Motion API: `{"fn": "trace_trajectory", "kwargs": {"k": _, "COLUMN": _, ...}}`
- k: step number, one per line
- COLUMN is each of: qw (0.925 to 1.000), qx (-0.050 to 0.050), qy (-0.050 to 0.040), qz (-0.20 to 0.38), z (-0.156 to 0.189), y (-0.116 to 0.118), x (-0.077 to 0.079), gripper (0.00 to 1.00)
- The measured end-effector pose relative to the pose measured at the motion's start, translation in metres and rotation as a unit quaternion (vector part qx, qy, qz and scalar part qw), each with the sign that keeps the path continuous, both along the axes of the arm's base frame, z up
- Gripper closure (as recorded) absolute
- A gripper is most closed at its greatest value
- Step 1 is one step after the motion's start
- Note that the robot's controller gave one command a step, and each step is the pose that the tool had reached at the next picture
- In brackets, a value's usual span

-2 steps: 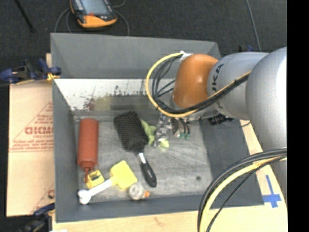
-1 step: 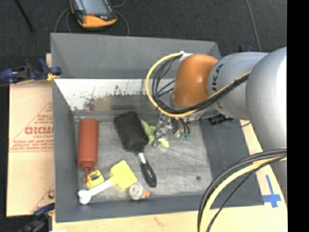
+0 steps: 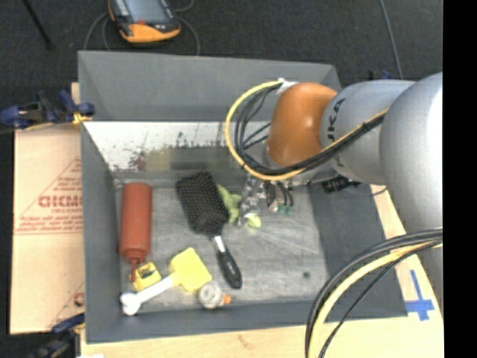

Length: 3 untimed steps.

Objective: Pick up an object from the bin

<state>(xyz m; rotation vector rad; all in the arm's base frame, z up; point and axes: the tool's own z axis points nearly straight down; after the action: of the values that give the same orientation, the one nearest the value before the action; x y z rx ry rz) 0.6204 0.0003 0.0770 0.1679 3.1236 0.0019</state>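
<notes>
Gripper (image 3: 258, 198) is low over the bin (image 3: 350, 274) floor, about 1 o'clock of centre, under the orange wrist cover. Can't tell if it's spread or pinched, the wrist blocks it. A small light-green thing (image 3: 249, 216) sits right at its tip, 7 o'clock of it, looks touching; grip not confirmed. Black brush (image 3: 201, 200) just beside at 9 o'clock, handle running to 5. Red cylinder (image 3: 136, 221) at the 9 o'clock wall. Yellow scoop (image 3: 190, 268) at 7 o'clock.
</notes>
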Motion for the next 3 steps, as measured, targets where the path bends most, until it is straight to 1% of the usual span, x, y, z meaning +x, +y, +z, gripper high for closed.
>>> {"fn": "trace_trajectory", "kwargs": {"k": 1, "qw": 1.0, "qx": 0.0, "qy": 0.0027, "qz": 0.0, "z": 0.005, "y": 0.0, "x": -0.001, "gripper": 1.0}}
{"fn": "trace_trajectory", "kwargs": {"k": 3, "qw": 1.0, "qx": 0.0, "qy": 0.0064, "qz": 0.0, "z": 0.026, "y": 0.0, "x": -0.002, "gripper": 1.0}}
